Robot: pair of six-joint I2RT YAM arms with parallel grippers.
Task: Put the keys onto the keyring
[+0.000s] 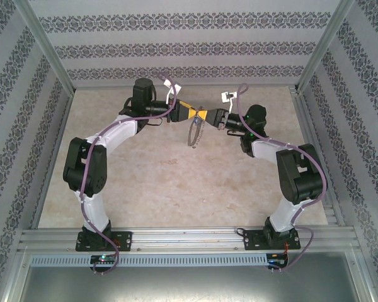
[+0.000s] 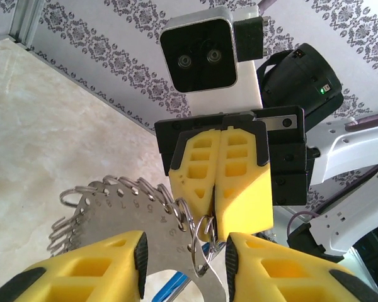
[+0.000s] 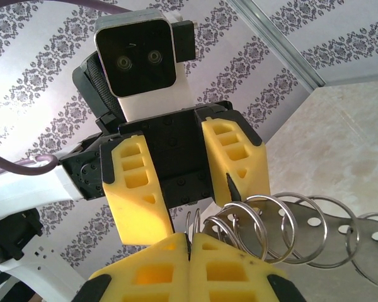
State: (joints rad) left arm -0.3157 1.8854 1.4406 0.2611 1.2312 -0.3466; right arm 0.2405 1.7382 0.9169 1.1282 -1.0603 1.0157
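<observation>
The keyring [image 1: 194, 134] is a flat silver plate [image 2: 123, 214] with numbered holes, carrying several split rings along its edge, and it hangs in mid-air over the back of the table. My right gripper [image 3: 190, 242] is shut on one split ring [image 3: 194, 220] at the plate's end; it appears across from me as the right gripper [image 2: 215, 229]. My left gripper [image 2: 184, 251] is open and straddles the plate's upper end without touching it. A bright blue strip, the key [image 2: 169, 286], shows below the plate. From above, the left gripper [image 1: 194, 114] and right gripper [image 1: 210, 116] meet tip to tip.
The beige table [image 1: 176, 182] lies below both raised arms. Patterned walls [image 1: 176, 50] close in the back and sides, with metal frame posts [image 1: 47, 53] at the corners. An aluminium rail [image 1: 189, 239] runs along the near edge by the arm bases.
</observation>
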